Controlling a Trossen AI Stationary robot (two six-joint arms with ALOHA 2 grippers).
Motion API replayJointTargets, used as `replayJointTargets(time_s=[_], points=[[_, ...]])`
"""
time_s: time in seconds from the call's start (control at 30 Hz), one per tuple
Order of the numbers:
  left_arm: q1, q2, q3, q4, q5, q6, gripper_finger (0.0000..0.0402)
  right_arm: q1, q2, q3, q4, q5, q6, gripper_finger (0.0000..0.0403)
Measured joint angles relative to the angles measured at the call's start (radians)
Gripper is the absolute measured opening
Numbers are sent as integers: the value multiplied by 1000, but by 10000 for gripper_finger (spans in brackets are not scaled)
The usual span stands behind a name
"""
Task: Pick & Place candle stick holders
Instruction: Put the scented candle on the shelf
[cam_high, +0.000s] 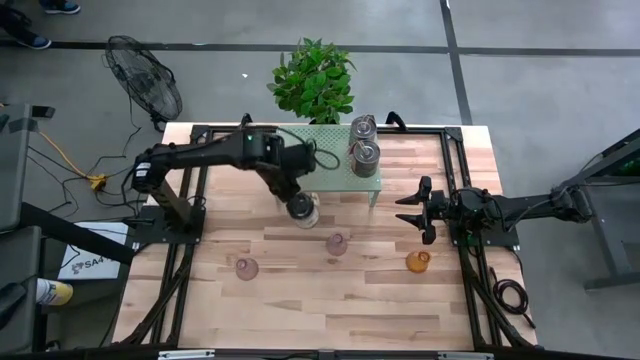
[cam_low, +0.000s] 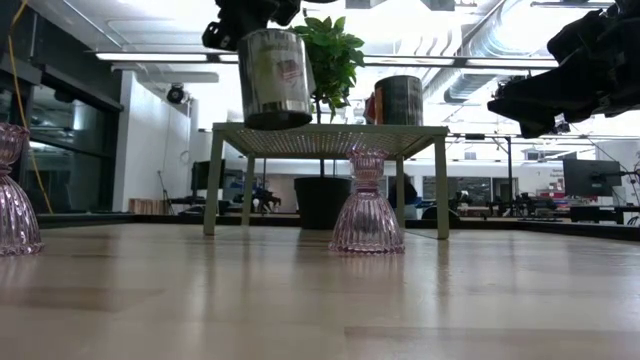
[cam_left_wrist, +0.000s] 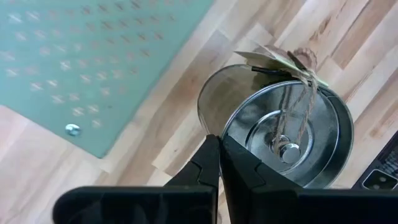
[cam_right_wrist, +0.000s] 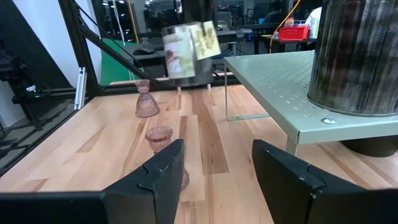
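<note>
Left gripper (cam_high: 300, 207) is clamped on a silver holder's (cam_high: 303, 209) rim, airborne just off the green shelf's (cam_high: 335, 178) 7 o'clock corner. Thin rim pinch: it could swing, slip or clip that edge. Right gripper (cam_high: 418, 210) waits at 3 o'clock, fingers spread, empty. Table centre is roomy.

Grey concrete floor (cam_high: 540, 90) with dark tape lines; floor fan (cam_high: 146, 90), potted plant (cam_high: 314, 80) behind wooden surface (cam_high: 330, 300); bright ceiling lights (cam_low: 420, 25).
</note>
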Motion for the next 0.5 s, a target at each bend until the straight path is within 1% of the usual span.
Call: replayJointTargets(time_s=[0.27, 0.4, 0.5], points=[[80, 0, 67, -6, 16, 58, 0, 0, 0, 0, 0, 0, 0, 185], [122, 31, 117, -6, 20, 97, 0, 0, 0, 0, 0, 0, 0, 185], [151, 70, 178, -26, 30, 136, 0, 0, 0, 0, 0, 0, 1, 185]])
